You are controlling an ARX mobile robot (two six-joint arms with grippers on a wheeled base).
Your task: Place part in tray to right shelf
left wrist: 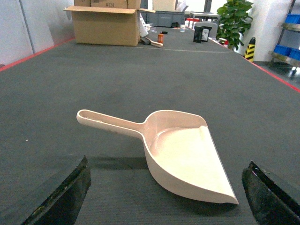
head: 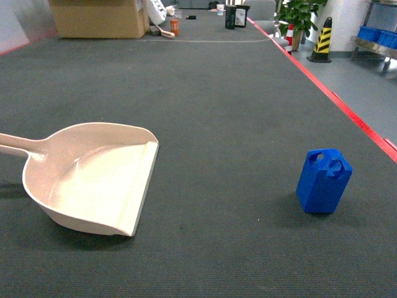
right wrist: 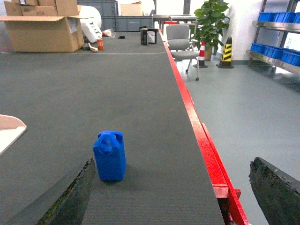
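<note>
Head view, for your log: the tray (head: 93, 180) lay on the dark mat (head: 217, 112) at near left, handle running off the left edge, flat front lip facing right. The part (head: 324, 180) stood upright at near right, well apart from the tray, handle hole at its top. You had a cardboard box (head: 99, 17) at the far left end of the mat and a red edge strip (head: 347, 108) along its right side. Neither gripper showed in this view.

Left wrist view: you saw the tray just beyond the left gripper (left wrist: 164, 199), centred between the two dark fingers (left wrist: 61, 197), which stood wide apart and touched nothing. The tray's handle pointed left and far, its lip to the right. A potted plant (left wrist: 236, 18) stood at far right.

Right wrist view: the part stood on the mat just ahead of the left-hand finger of the right gripper (right wrist: 173, 197); whether it touched that finger, you could not tell. The fingers (right wrist: 276, 192) were spread wide, holding nothing. A corner of the tray showed at the left edge. Blue crates (right wrist: 281, 54) sat on a shelf (right wrist: 274, 26) at far right, across the grey floor (right wrist: 243, 108).
</note>
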